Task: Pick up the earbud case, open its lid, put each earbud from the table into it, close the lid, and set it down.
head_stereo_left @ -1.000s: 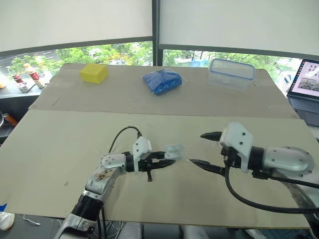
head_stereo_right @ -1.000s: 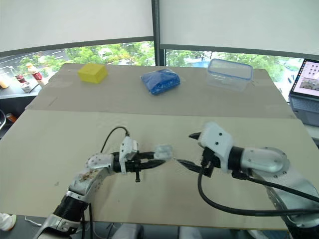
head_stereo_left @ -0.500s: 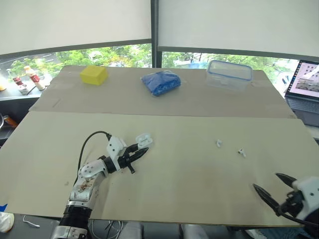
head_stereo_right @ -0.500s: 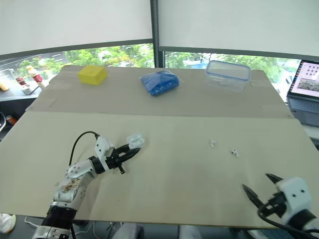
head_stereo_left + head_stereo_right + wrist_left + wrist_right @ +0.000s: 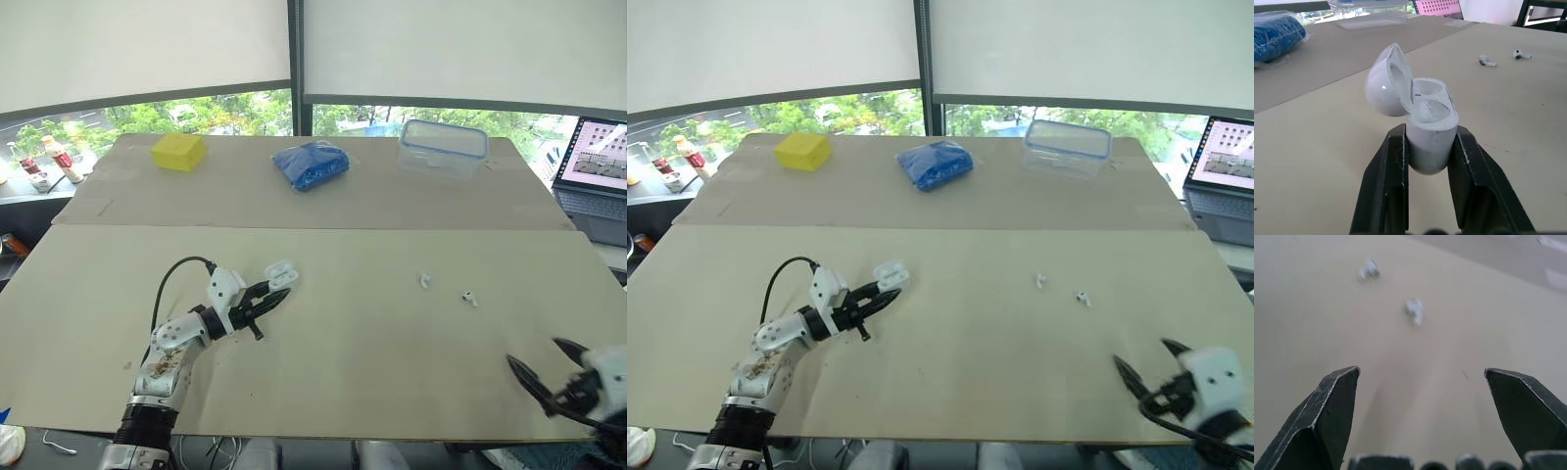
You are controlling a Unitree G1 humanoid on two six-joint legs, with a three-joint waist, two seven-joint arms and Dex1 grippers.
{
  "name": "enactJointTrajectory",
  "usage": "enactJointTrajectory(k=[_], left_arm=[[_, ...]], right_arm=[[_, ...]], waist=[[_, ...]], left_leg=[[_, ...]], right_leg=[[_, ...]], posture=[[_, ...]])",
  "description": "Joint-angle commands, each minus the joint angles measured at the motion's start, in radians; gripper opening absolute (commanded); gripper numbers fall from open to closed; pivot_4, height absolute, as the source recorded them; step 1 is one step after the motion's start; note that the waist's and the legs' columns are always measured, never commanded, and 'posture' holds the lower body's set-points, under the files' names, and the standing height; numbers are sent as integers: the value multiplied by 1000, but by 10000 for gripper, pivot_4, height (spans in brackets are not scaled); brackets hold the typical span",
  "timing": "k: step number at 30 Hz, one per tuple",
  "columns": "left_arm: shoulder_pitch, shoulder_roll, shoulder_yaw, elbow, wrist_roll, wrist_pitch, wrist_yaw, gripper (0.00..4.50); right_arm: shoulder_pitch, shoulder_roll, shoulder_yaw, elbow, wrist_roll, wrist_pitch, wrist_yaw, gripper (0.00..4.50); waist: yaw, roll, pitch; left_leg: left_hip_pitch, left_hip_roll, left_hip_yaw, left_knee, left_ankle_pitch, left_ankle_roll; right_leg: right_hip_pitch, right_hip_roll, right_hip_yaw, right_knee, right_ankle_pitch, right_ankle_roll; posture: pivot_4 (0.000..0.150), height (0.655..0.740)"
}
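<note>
My left gripper (image 5: 266, 300) is shut on the white earbud case (image 5: 1429, 132), held just above the table on the left side. The case's lid (image 5: 1388, 81) is flipped open and both sockets look empty. Two white earbuds (image 5: 425, 282) (image 5: 471, 298) lie on the table right of centre, a short gap between them; they also appear as earbuds (image 5: 1369, 270) (image 5: 1414, 312) ahead of my right gripper. My right gripper (image 5: 546, 366) is open with nothing in it, low at the table's near right edge, well short of the earbuds.
On the far board sit a yellow block (image 5: 178, 152), a blue bag (image 5: 313, 163) and a clear plastic box (image 5: 442, 147). A laptop (image 5: 592, 172) stands at the far right. Bottles (image 5: 51, 157) are beyond the table's left corner.
A second ago both grippers met at the table's middle with the case between them. The right arm has since pulled back to the near right edge; the left carried the case leftward.
</note>
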Motion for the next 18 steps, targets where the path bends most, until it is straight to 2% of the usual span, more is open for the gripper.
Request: enactJointTrajectory(k=[1, 5, 12, 18], left_arm=[[-17, 6, -14, -32, 1, -11, -12, 5851], [-26, 7, -25, -25, 3, -14, -23, 5852], [-31, 7, -43, -29, 5, -11, -30, 5851], [-28, 10, -48, -28, 9, -18, -28, 5851]], right_arm=[[-114, -7, 109, -100, -26, 147, -106, 45000], [-267, 15, 222, -82, -96, 305, -228, 45000], [-528, 125, 331, 110, -160, 393, -379, 45000], [-600, 203, 327, 224, -174, 409, -459, 45000]], waist=[[3, 0, 0], [12, 0, 0], [8, 0, 0], [9, 0, 0]], left_leg=[[0, 0, 0, 0, 0, 0], [-1, 0, 0, 0, 0, 0], [-3, 0, -1, 0, 0, 0], [-5, -1, -1, 0, 0, 0]], right_leg=[[0, 0, 0, 0, 0, 0], [-1, 0, 0, 0, 0, 0], [-3, 0, -1, -1, 0, 0], [-6, 0, -1, -1, 0, 0]], posture=[[1500, 6995], [1500, 6995], [1500, 6995], [1500, 6995]])
